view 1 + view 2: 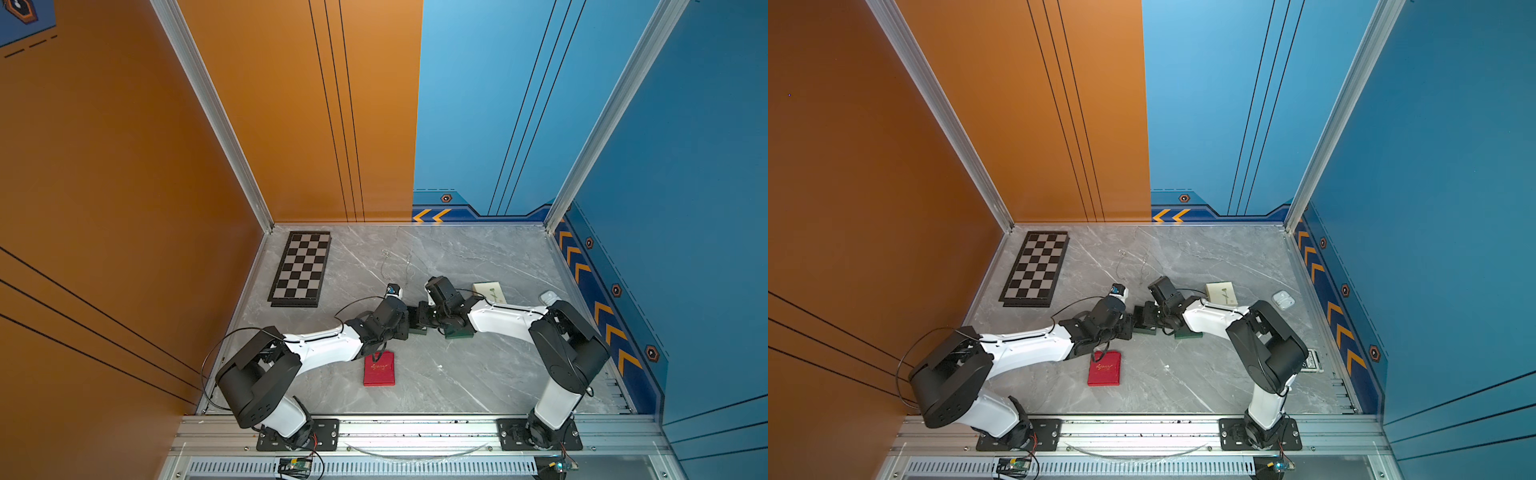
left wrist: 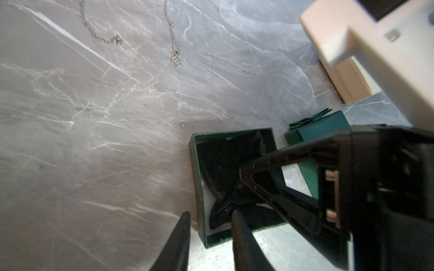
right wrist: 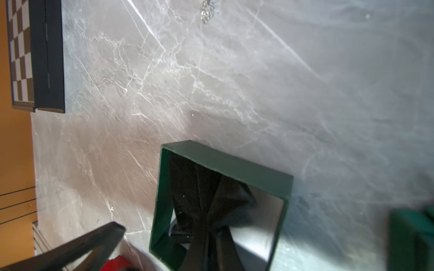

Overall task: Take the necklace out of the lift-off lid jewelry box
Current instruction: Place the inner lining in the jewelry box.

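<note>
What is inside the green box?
In the green box: a crumpled black cloth, pinched by the right gripper, and some white bottom. Nothing else shows; the cloth hides whatever lies under it.

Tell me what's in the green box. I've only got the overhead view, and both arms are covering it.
Observer: The right wrist view shows the green box open, with a crumpled black cloth inside. No chain shows in it.
Operator: Is the right gripper holding anything?
Observer: Yes. In the left wrist view the right gripper is shut on that cloth inside the box, and the folds bunch toward its tips.
Operator: And the left one?
Observer: The left gripper is beside one wall of the box, both jaws outside, and they stand apart.
</note>
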### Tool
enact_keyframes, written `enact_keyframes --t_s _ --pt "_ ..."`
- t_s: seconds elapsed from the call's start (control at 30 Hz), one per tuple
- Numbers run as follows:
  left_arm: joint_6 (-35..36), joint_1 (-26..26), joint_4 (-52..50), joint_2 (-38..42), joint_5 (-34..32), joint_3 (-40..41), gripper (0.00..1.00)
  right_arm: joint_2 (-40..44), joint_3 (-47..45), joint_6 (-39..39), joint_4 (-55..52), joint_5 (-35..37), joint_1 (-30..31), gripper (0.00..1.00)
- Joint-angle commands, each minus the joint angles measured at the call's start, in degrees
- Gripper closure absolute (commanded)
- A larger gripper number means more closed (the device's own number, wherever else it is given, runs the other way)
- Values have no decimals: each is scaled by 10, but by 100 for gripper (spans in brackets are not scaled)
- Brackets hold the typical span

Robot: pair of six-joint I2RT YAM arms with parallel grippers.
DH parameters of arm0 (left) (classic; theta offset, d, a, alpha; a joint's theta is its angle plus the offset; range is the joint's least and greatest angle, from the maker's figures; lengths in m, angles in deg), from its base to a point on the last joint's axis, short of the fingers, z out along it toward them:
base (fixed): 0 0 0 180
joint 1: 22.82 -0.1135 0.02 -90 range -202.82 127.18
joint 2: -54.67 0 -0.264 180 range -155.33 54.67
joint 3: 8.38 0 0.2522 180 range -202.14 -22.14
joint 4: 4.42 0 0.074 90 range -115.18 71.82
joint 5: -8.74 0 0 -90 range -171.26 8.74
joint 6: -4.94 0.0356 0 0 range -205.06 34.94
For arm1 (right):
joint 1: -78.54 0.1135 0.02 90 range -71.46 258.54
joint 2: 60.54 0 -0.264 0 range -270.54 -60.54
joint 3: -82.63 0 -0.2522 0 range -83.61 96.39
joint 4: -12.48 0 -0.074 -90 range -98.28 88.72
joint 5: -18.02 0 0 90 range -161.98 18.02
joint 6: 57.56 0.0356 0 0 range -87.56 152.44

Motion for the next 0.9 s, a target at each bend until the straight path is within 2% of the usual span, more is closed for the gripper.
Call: enact_keyframes --t_s 0.0,0.23,0.57,0.67,0.87 --pt "-7 -2 8 -20 23 -21 68 -20 36 -53 -65 -13 -1 92" --pt "-14 -1 20 -46 32 -27 71 -40 74 -116 -122 -30 -21 90" --pt "-24 0 21 -88 36 -44 80 -19 61 -112 -99 -70 -23 81" --pt "-24 -1 21 -93 40 -47 85 -12 55 -109 -96 -66 -23 76" --pt "-33 0 21 -94 39 -45 88 17 45 -106 -96 -50 -31 65"
